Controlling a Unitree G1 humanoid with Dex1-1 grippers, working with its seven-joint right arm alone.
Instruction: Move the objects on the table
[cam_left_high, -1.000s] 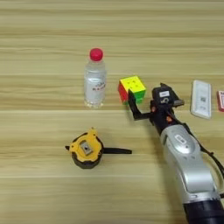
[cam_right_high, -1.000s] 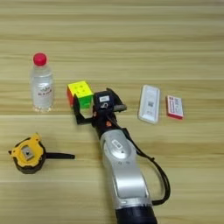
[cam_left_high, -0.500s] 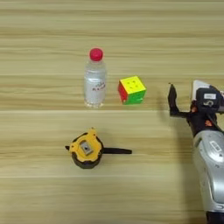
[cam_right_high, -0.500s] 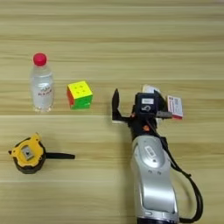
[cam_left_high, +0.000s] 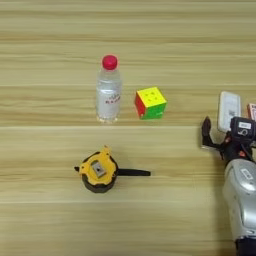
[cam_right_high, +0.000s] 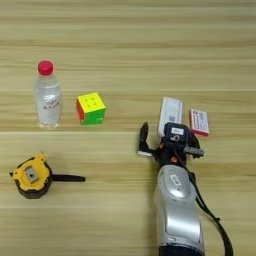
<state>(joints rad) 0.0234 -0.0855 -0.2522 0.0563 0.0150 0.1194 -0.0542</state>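
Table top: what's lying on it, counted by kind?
Bottle: 1
Puzzle cube: 1
Tape measure: 1
White device: 1
Red-white box: 1
Total: 5 things on the table

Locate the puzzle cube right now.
The puzzle cube sits mid-table, just right of the upright bottle, apart from it, and well left of the white device.

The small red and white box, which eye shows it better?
The right eye view: the whole small red-white box shows, lying just right of the flat white device. The left eye view catches only a sliver of it at the right edge.
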